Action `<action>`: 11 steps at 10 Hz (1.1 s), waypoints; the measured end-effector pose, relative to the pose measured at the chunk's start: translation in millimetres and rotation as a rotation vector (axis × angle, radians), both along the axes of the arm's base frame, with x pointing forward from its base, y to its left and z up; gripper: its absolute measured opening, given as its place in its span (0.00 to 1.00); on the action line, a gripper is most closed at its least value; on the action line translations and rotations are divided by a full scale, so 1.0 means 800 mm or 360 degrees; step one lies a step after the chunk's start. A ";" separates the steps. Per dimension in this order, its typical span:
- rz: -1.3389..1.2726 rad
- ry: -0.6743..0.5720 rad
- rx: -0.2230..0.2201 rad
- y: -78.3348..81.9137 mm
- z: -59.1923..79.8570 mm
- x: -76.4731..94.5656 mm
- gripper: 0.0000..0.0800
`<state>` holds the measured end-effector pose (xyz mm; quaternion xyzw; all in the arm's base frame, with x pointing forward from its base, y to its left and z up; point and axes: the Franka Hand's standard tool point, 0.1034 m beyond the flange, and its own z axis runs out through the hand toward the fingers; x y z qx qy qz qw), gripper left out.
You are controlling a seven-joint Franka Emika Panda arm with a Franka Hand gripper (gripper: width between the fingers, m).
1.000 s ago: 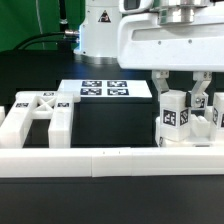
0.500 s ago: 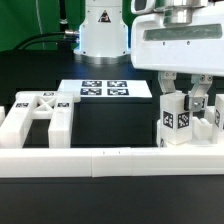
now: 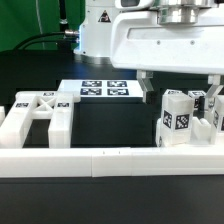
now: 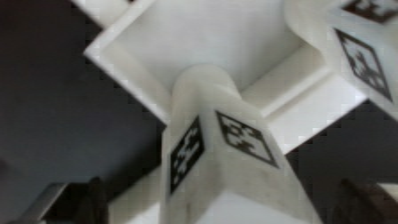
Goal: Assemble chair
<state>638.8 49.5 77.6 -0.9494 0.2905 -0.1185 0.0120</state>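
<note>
You'll see the gripper [image 3: 180,94] has let go. Half a second back its fingers pinched the top of the upright leg [image 3: 177,118]; now they stand wide apart, one on each side, holding nothing. The hand's white body also reaches further toward the exterior view's left than before. The leg has turned a little in place. It stands among the other chair parts at the exterior view's right, just behind the wall [image 3: 100,160]. The cross-braced piece [image 3: 40,108] lies well apart at the left, with the marker board [image 3: 105,90] behind it. The hand hides the back of the cluster and the picture's edge cuts off its right side, so you cannot tell whether the right finger touches a neighbouring part. In the wrist view the leg [image 4: 222,140] is blurred.
</note>
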 end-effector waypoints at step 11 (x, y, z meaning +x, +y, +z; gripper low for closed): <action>0.1197 0.0127 -0.0337 -0.013 0.001 0.005 0.81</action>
